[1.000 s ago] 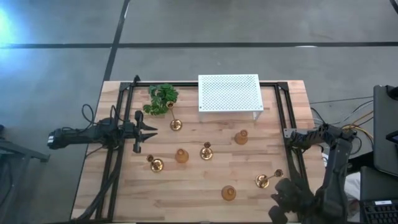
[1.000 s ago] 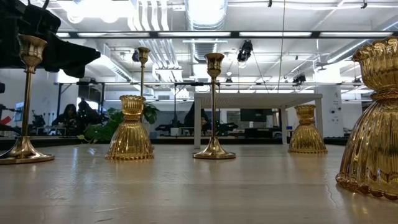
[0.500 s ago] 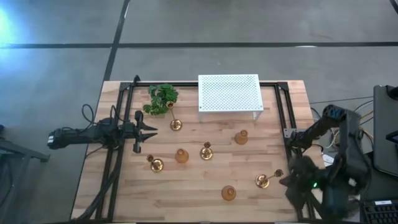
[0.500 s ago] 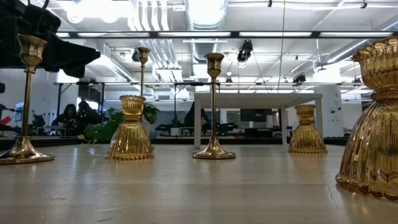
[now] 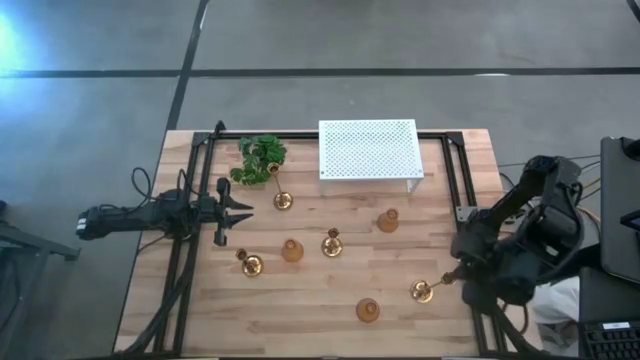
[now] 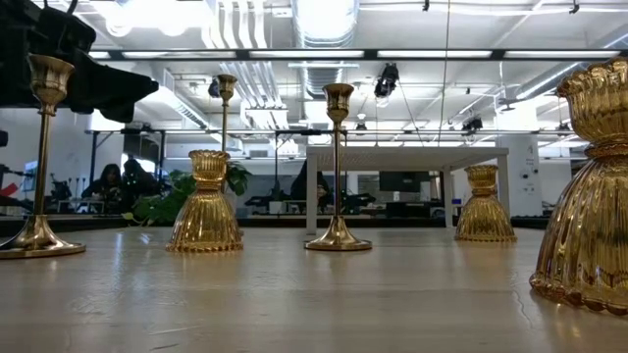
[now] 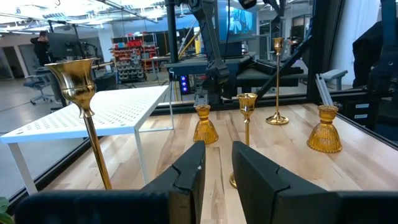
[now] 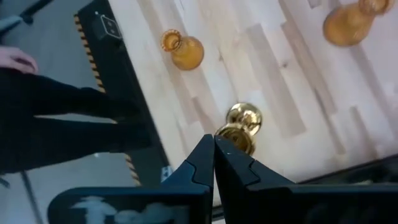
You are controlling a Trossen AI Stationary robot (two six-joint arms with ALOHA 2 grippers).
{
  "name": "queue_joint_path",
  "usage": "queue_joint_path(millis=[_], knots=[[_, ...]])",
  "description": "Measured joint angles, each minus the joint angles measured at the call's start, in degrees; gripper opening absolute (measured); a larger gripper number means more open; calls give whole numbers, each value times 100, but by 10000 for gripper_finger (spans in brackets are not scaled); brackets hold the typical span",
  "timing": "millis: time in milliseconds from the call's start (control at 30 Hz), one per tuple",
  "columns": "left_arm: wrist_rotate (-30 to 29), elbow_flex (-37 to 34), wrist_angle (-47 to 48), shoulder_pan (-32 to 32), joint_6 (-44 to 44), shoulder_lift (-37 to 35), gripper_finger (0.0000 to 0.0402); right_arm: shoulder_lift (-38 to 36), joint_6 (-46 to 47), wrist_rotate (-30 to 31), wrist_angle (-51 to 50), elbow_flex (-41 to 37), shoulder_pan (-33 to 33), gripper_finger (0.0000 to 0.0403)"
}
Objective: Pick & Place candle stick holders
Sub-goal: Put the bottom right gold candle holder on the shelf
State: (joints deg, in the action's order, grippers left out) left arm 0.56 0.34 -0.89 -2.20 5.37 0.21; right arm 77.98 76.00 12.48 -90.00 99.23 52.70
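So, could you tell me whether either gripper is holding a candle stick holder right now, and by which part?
Neither holds anything. The right gripper is shut and empty above a thin-stemmed holder; the left gripper waits slightly open at the table's left.

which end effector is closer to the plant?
Left. The left end effector sits just below the plant; the right end effector is across the table, at its right edge.

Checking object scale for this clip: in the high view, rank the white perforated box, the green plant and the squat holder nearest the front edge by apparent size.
1. White perforated box, clearly largest.
2. Green plant.
3. Squat holder, smallest.
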Motion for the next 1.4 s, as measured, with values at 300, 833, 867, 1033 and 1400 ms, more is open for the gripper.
queue_joint_path(millis=[300, 833, 867, 1033, 1400], knots=[[0, 0, 0, -1, 0, -1, 85, -291, -290, -367, -2, -179, -307, 28], [0, 0, 0, -1, -2, 0, 85, -258, -913, -805, -1, -732, -399, 159], [0, 0, 0, -2, 0, 0, 85, -247, -911, -803, 0, -729, -406, 159], [0, 0, 0, -2, 0, 0, 85, -150, -907, -801, 1, -734, -411, 146], [0, -1, 0, -2, -1, -1, 85, -21, -880, -687, 3, -742, -449, 121]])
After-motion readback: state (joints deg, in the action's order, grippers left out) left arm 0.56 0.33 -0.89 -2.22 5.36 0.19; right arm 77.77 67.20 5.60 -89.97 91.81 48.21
